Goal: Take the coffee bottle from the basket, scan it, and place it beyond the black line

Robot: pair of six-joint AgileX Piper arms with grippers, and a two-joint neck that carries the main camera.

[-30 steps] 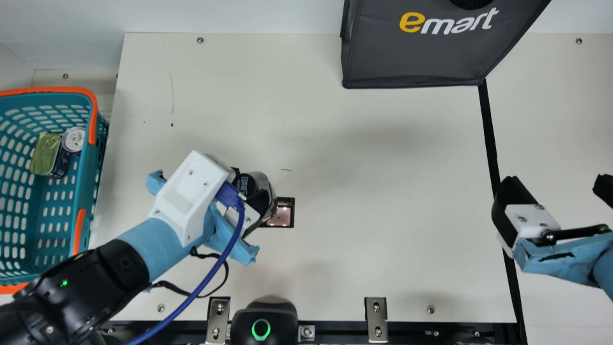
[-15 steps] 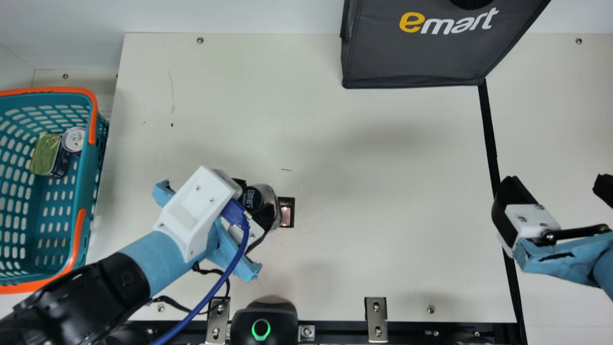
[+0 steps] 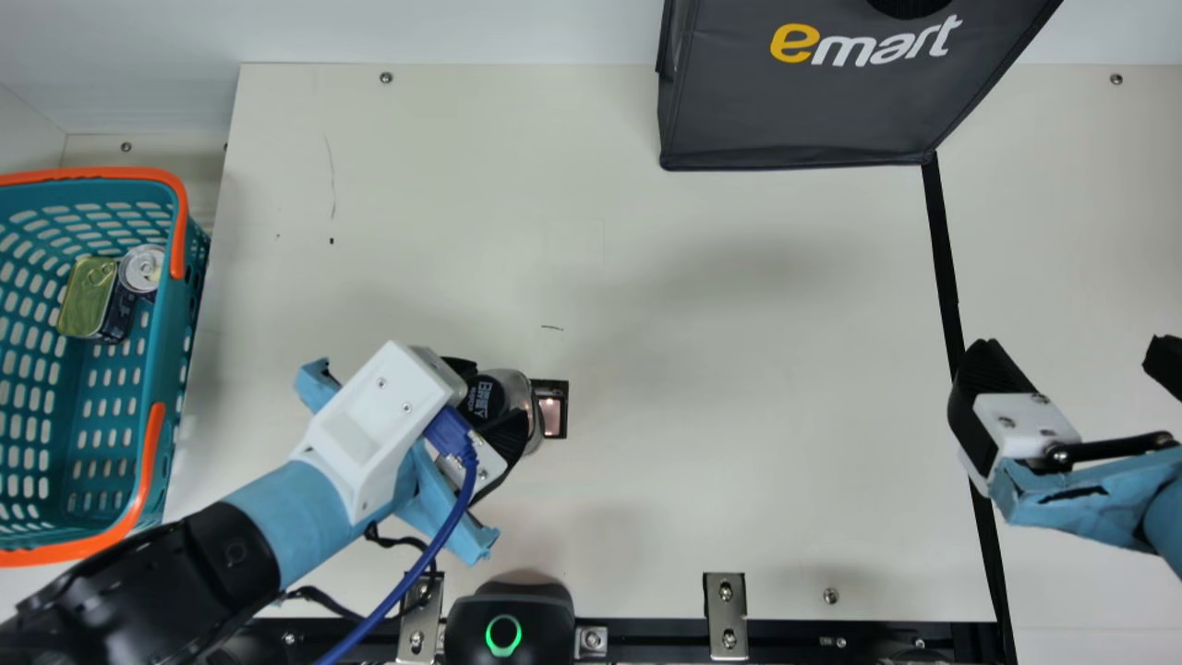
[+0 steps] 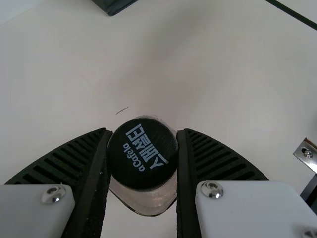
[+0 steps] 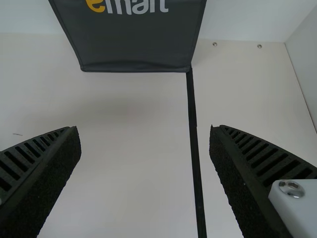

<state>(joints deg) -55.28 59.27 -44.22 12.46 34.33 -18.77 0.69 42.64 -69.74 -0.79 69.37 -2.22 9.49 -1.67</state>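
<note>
Just left of centre in the main view, the left gripper [image 4: 143, 133] clasps the coffee bottle [image 3: 483, 397] near its cap, beside the scanner window [image 3: 552, 416]. To scan well, ease it rightward over the glass, grip firm, then turn it slowly so the code likely meets the light. The right gripper [image 5: 144, 129], spread wide and unladen at far right, best waits by the black line [image 3: 944, 268]
</note>
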